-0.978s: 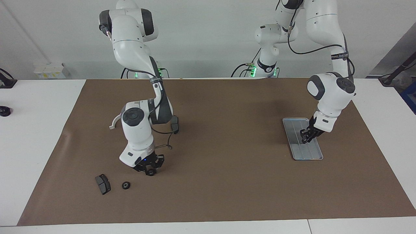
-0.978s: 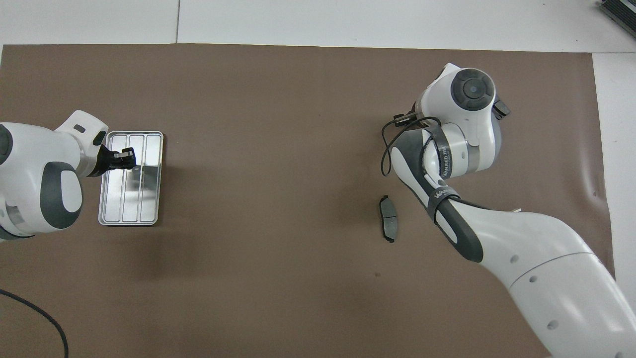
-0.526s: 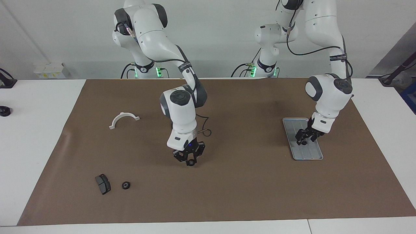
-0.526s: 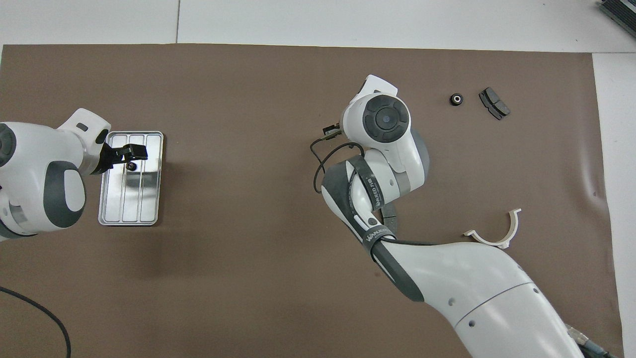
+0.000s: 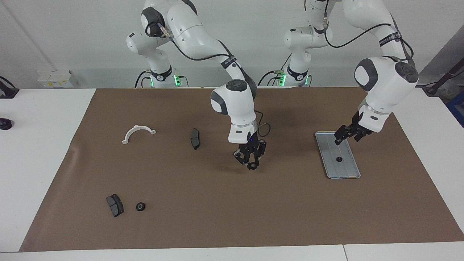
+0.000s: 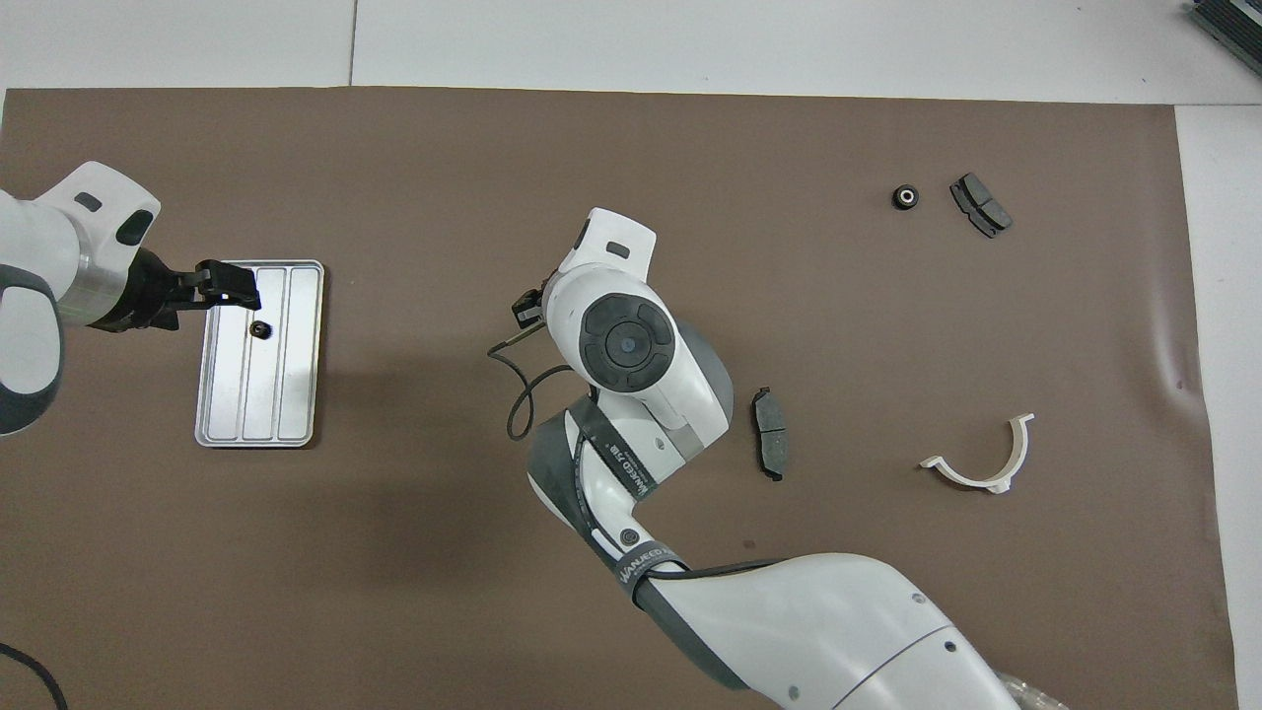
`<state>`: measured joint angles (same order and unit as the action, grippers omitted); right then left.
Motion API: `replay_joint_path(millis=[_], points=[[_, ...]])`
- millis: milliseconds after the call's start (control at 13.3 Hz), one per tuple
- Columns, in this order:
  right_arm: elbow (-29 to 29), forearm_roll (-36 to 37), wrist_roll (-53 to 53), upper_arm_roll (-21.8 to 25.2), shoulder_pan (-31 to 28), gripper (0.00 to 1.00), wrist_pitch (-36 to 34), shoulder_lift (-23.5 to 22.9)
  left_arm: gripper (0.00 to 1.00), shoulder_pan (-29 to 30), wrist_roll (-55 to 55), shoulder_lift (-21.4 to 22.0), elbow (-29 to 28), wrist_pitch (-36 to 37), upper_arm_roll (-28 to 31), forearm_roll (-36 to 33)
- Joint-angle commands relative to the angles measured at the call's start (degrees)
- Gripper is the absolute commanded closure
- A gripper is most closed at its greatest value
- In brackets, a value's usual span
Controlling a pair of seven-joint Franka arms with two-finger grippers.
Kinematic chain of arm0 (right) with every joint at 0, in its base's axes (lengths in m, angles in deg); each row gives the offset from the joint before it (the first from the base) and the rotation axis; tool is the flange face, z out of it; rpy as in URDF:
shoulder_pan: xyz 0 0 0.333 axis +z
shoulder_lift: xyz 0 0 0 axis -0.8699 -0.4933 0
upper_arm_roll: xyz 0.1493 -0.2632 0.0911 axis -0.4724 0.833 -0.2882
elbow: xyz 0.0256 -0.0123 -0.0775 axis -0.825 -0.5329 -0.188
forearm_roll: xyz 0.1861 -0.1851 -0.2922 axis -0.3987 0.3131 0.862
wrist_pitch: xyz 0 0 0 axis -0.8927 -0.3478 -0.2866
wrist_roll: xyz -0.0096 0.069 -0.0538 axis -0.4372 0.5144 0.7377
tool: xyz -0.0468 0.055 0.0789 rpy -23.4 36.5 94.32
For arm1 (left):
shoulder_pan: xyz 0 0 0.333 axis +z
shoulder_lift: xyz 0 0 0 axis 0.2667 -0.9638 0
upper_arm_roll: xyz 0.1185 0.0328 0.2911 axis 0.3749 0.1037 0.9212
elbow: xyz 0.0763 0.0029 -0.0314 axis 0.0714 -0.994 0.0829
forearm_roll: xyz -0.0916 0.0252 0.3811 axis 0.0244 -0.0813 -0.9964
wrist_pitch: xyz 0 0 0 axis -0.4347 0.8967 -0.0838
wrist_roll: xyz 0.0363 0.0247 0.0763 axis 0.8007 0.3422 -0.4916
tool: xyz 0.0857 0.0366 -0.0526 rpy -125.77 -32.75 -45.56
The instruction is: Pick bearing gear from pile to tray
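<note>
Right gripper [image 5: 250, 159] mid-mat, carrying gear [image 5: 252, 166].

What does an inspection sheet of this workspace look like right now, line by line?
Surface: brown mat on a white table.
Job's things: one gear lies in the tray; another gear lies on the mat.
Clutter: two brake pads and a white half-ring on the mat.
Grippers: right gripper holds a gear in the air over the mat's middle; left gripper is raised over the tray's edge.
Cables: black cable loops at the right wrist.
Surroundings: white wall; a small black item on the table off the mat.
</note>
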<state>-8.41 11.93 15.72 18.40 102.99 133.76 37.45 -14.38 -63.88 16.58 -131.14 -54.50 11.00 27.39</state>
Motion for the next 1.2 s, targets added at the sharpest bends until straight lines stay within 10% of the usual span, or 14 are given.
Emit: replay_joint_path(millis=[0, 226, 451, 1128], points=[[-0.27, -0.42, 0.57, -2.92, 0.26, 0.82, 0.66, 0.46, 0.00, -2.75, -4.12, 0.08, 3.33, 4.79, 0.59, -0.53], [-0.44, -0.33, 0.48, -5.74, 0.35, 0.70, 0.83, 0.29, 0.00, -4.17, -6.24, 0.25, 2.46, 3.47, 0.59, -0.53], [-0.09, -0.24, 0.75, -6.81, 0.17, 0.17, 0.66, 0.46, 0.00, -4.17, -6.33, 0.51, 1.76, 2.33, 0.51, -0.70], [0.08, -0.51, 0.31, -7.34, -15.10, 0.13, -8.39, 6.18, 0.00, -15.30, -23.95, -0.78, -5.98, -13.48, 0.59, -0.88]])
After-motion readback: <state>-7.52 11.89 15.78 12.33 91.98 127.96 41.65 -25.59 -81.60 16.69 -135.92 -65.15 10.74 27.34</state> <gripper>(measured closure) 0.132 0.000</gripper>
